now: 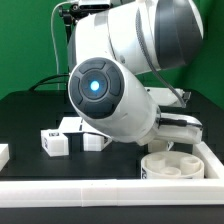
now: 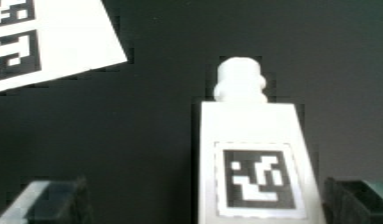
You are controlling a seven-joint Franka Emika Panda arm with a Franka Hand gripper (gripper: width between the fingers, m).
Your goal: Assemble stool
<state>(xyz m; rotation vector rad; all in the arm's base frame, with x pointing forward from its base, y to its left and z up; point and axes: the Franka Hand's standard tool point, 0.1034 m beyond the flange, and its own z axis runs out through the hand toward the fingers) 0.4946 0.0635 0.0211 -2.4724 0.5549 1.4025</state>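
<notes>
Only in the wrist view are the fingers [image 2: 46,200] of the gripper [image 2: 202,202] seen. They are spread wide, one to each side of a single leg [image 2: 255,130], with a gap left on both sides and nothing held. The leg is laid on the black table [image 2: 152,120], its peg pointed away from the jaws, and a corner of the marker board [image 2: 42,45] is shown near it.

Only in the exterior view is the one round seat [image 1: 172,163] shown, at about five o'clock in the picture, inside the border rails [image 1: 60,188]. What appear to be three legs [image 1: 70,128], blurred, are shown, two at nine o'clock from the seat and one just behind it, partly behind the arm [image 1: 110,95].
</notes>
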